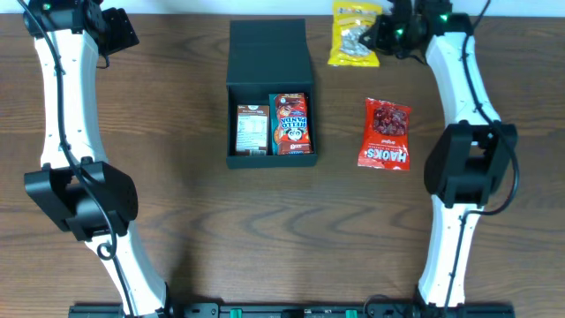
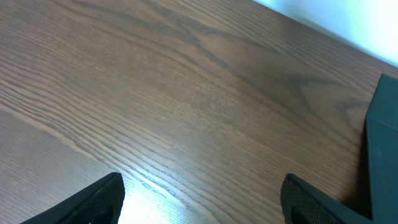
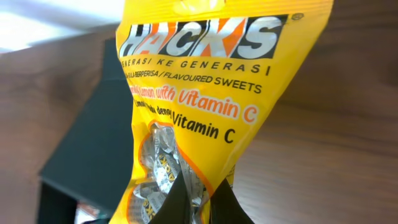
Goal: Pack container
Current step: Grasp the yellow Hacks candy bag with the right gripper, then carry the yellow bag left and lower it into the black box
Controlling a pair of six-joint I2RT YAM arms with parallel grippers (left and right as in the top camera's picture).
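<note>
The dark teal-black container [image 1: 269, 60] lies open at the table's middle back, its flap lid folded away. Inside stand a brown packet [image 1: 252, 129] and a red Hello Panda packet [image 1: 292, 124]. My right gripper [image 1: 381, 34] is shut on a yellow Hacks sweets bag [image 1: 356, 35] and holds it up at the back right; in the right wrist view the bag [image 3: 211, 81] hangs from the fingers [image 3: 200, 202], with the container [image 3: 93, 149] behind it. My left gripper [image 2: 202, 199] is open and empty over bare wood, at the far back left [image 1: 119, 31].
A red Hacks bag [image 1: 386, 134] lies flat on the table right of the container. The container's edge [image 2: 382, 149] shows at the right of the left wrist view. The table's back edge runs close behind both grippers.
</note>
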